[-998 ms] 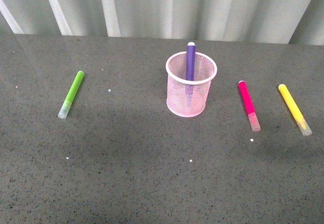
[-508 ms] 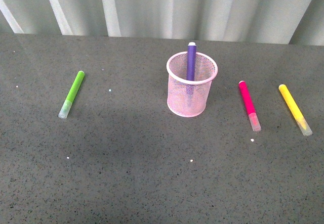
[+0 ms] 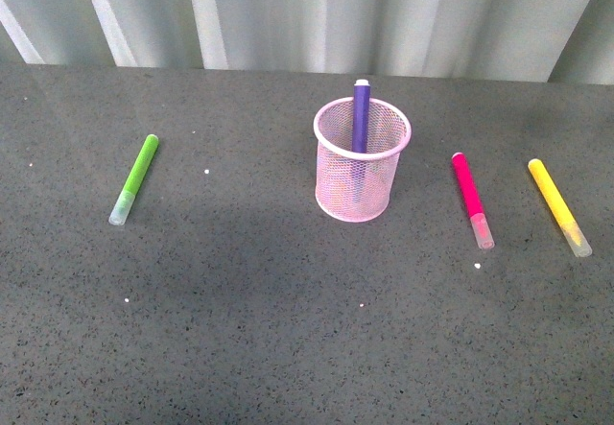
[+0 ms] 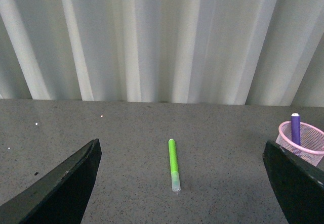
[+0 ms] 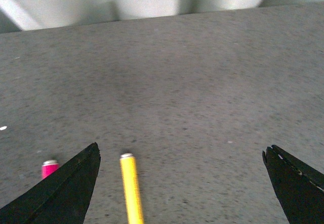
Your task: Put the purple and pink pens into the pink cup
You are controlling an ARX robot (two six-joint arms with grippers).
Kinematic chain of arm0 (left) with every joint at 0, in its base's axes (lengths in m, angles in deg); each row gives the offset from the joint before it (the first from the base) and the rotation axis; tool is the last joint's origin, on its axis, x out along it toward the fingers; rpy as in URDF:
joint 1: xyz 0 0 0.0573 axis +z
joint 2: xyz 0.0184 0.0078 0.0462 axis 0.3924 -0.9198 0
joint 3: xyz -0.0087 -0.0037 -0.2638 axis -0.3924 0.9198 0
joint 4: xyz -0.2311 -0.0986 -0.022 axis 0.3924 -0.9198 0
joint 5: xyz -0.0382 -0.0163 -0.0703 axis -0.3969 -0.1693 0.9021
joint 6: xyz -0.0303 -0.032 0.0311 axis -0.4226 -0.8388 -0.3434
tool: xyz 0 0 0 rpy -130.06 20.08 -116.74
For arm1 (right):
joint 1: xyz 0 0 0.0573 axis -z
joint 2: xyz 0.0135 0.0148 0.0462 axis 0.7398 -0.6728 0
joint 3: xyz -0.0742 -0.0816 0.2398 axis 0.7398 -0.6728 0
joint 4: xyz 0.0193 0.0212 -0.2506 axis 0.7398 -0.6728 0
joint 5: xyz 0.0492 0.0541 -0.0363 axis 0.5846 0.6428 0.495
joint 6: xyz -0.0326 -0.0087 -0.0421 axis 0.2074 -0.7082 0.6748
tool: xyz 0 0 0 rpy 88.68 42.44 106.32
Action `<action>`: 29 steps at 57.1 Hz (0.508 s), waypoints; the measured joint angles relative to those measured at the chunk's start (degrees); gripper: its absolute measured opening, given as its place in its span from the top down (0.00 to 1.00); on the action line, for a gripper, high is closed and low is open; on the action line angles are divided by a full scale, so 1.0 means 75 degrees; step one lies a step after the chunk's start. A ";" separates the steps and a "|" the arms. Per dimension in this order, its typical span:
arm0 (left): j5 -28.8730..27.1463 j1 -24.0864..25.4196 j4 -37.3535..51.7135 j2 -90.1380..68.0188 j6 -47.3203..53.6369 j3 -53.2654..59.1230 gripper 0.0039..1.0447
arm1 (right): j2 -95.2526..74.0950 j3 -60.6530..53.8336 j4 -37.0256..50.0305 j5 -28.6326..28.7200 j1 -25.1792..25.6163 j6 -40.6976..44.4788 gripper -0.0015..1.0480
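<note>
Purple pen [image 3: 361, 118] stands nearly upright inside the pink cup [image 3: 336, 183] at mid-table, its end poking above the far rim. Pink pen [image 3: 468, 195] lies flat on the grey table [image 3: 288, 329] near the cup's right side, apart from it, clear cap toward me, with the yellow marker [image 3: 556, 204] further right and the green marker [image 3: 136, 176] well off to the left. My left pincer [image 4: 180, 144] is spread wide facing the green marker, and my right pincer [image 5: 180, 148] is spread wide over the yellow marker's end.
</note>
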 joint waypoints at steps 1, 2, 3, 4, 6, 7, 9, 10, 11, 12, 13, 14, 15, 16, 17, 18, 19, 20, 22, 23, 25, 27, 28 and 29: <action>0.0000 0.0000 0.0000 0.0000 0.0000 0.0000 0.06 | -0.0017 0.0000 0.0012 0.0070 -0.0096 0.0023 0.07; 0.0000 0.0000 0.0000 0.0000 0.0000 0.0000 0.06 | -0.0029 -0.0003 0.0023 0.0117 -0.0143 0.0041 0.07; -0.0003 0.0000 0.0000 0.0000 0.0000 0.0000 0.06 | -0.0058 -0.0012 0.0052 0.0201 -0.0233 0.0047 0.07; -0.0003 0.0000 0.0000 0.0000 0.0000 0.0000 0.06 | -0.0070 -0.0015 0.0061 0.0236 -0.0277 0.0052 0.07; 0.0000 0.0000 0.0000 0.0000 0.0000 0.0000 0.06 | -0.0140 -0.0047 0.0090 0.0388 -0.0446 0.0058 0.07; 0.0000 0.0000 0.0000 0.0000 0.0000 0.0000 0.06 | -0.0187 -0.0070 0.0117 0.0443 -0.0525 0.0058 0.07; 0.0000 0.0000 0.0000 0.0000 0.0000 0.0000 0.06 | -0.0300 -0.0122 0.0201 0.0487 -0.0662 0.0058 0.07; 0.0000 0.0000 0.0000 0.0000 0.0000 0.0000 0.06 | -0.0367 -0.0146 0.0242 0.0504 -0.0726 0.0052 0.07; 0.0000 0.0000 0.0000 0.0000 0.0000 0.0000 0.06 | -0.0481 -0.0172 0.0283 0.0562 -0.0796 0.0032 0.07; 0.0000 0.0000 0.0000 0.0000 0.0000 0.0000 0.06 | -0.0560 -0.0195 0.0321 0.0586 -0.0833 0.0032 0.07; -0.0003 0.0000 0.0000 0.0000 0.0000 0.0000 0.06 | -0.0632 -0.0221 0.0382 0.0589 -0.0866 0.0029 0.07; 0.0000 0.0000 0.0000 0.0000 0.0000 0.0000 0.06 | -0.0717 -0.0245 0.0431 0.0589 -0.0895 0.0017 0.07; 0.0000 0.0000 0.0000 0.0000 0.0000 0.0000 0.06 | -0.0752 -0.0256 0.0449 0.0597 -0.0906 0.0012 0.07; 0.0000 0.0000 0.0000 0.0000 0.0000 0.0000 0.06 | -0.0831 -0.0274 0.0475 0.0618 -0.0924 -0.0026 0.07; 0.0000 0.0000 0.0000 0.0000 0.0003 0.0000 0.06 | -0.0886 -0.0300 0.0504 0.0656 -0.0944 -0.0067 0.07; 0.0000 0.0000 0.0000 0.0000 0.0000 0.0000 0.06 | -0.0956 -0.0326 0.0539 0.0673 -0.0965 -0.0090 0.07; 0.0000 0.0000 0.0000 0.0000 0.0000 0.0000 0.06 | -0.1003 -0.0356 0.0580 0.0685 -0.0985 -0.0099 0.07; 0.0000 0.0000 0.0000 0.0000 0.0000 0.0000 0.06 | -0.1035 -0.0367 0.0606 0.0691 -0.0997 -0.0105 0.07; 0.0000 0.0000 0.0000 0.0000 0.0000 0.0000 0.06 | -0.1099 -0.0399 0.0688 0.0720 -0.1029 -0.0125 0.07; 0.0000 0.0000 0.0000 0.0000 0.0000 0.0000 0.06 | -0.1148 -0.0414 0.0734 0.0752 -0.1046 -0.0140 0.07; 0.0000 0.0000 0.0000 0.0000 0.0000 0.0000 0.06 | -0.1224 -0.0423 0.0810 0.0799 -0.1087 -0.0146 0.07; 0.0000 0.0000 0.0000 0.0000 0.0000 0.0000 0.06 | -0.1282 -0.0425 0.0877 0.0813 -0.1128 -0.0146 0.07; 0.0000 0.0000 0.0000 0.0000 0.0000 0.0000 0.06 | -0.1320 -0.0425 0.0909 0.0842 -0.1154 -0.0149 0.07; 0.0000 0.0000 0.0000 0.0000 0.0000 0.0000 0.06 | -0.1335 -0.0425 0.0921 0.0863 -0.1169 -0.0152 0.07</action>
